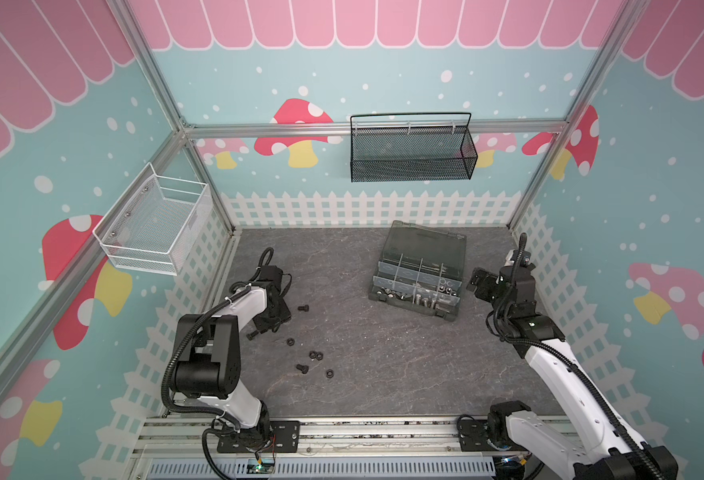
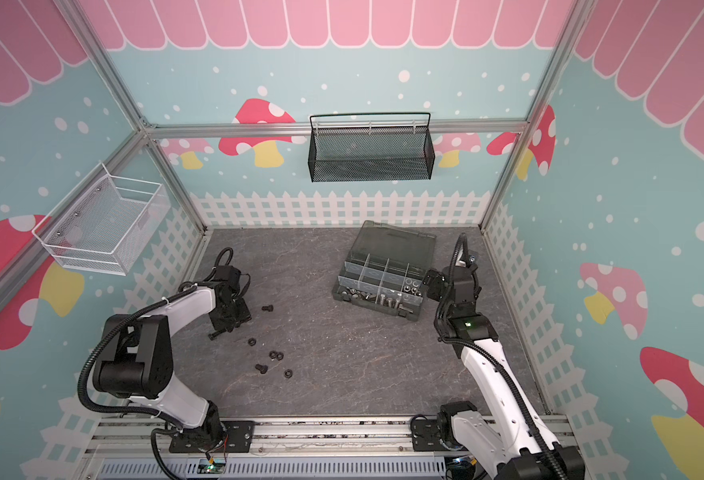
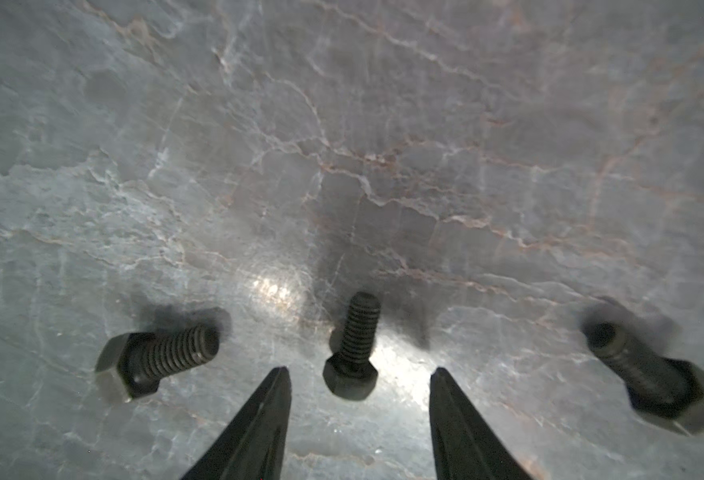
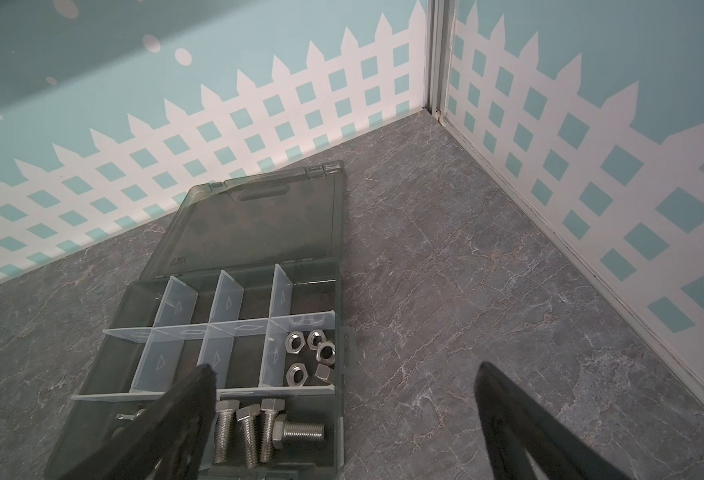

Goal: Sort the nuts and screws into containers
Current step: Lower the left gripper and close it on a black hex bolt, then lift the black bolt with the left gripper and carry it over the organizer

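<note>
In the left wrist view my left gripper stands open just above the table. The hex head of a short black screw lies between its fingertips, touching neither. Two more black screws lie to either side. In both top views this gripper is at the table's left, with black nuts and screws scattered nearby. The open organizer box holds silver screws and silver nuts in separate containers. My right gripper hovers open and empty at the box's right side.
A black mesh basket hangs on the back wall and a white wire basket on the left wall. The box's smoky lid lies folded back toward the rear wall. Enclosure walls stand close behind and beside the right gripper.
</note>
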`<state>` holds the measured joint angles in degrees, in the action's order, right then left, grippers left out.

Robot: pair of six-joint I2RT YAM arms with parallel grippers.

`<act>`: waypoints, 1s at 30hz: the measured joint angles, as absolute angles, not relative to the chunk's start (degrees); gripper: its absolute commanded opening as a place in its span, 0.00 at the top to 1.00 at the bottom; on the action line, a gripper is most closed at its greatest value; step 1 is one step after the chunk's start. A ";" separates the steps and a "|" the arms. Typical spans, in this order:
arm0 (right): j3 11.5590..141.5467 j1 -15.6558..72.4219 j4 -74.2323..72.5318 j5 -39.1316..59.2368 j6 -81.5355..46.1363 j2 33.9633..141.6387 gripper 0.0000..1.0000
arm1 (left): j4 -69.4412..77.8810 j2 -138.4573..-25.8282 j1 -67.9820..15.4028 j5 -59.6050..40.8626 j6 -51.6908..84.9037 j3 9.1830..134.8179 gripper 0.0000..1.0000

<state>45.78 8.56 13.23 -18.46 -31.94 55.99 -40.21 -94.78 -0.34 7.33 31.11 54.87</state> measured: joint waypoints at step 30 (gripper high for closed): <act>46.65 8.56 12.78 -21.19 -32.05 57.23 0.02 | -38.52 -94.28 0.03 4.69 32.01 52.86 0.88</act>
<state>46.65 8.56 12.78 -21.19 -32.05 57.23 -38.52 -94.28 0.03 4.69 32.01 52.86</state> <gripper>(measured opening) 0.981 0.185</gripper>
